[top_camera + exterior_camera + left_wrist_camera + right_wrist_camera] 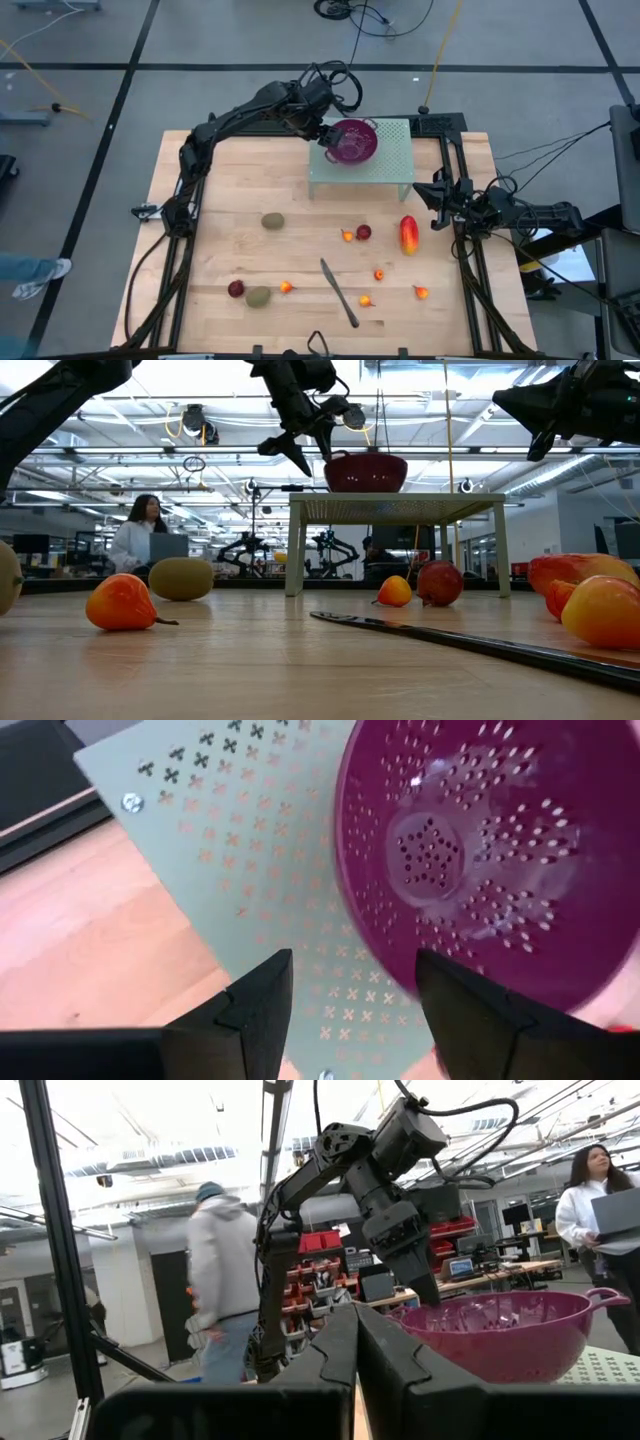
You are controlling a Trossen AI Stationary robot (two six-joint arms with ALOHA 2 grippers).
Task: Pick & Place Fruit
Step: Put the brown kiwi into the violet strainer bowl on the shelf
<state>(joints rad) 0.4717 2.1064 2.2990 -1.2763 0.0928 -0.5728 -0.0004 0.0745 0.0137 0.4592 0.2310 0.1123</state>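
fruit: small pieces loose on the wooden tabletop (220, 180), none in the bowl
kiwis: two brownish-green ovals, one mid-table (273, 221), one near the front edge (259, 296)
dark red round fruit: one just beside the front kiwi (236, 289), one near the centre (364, 232)
tiny orange-red fruit: five scattered across the front half, e.g. (287, 287), (379, 274); one sits touching or just beside the centre dark red one (347, 236)
mango: elongated red-yellow piece (408, 235) on the right side, in front of the stand
left gripper (325, 133): above the pale green perforated stand (390, 170), at the rim of the purple perforated bowl (350, 141); fingers (255, 1010) spread apart, nothing between them
right gripper (437, 192): at the right table edge, near the stand's corner; fingers pressed together, empty
fruit vs jaws: all pieces well apart from the left jaws; mango is nearest the right jaws, not touching
long dark-handled knife (339, 292): lying flat among the front pieces
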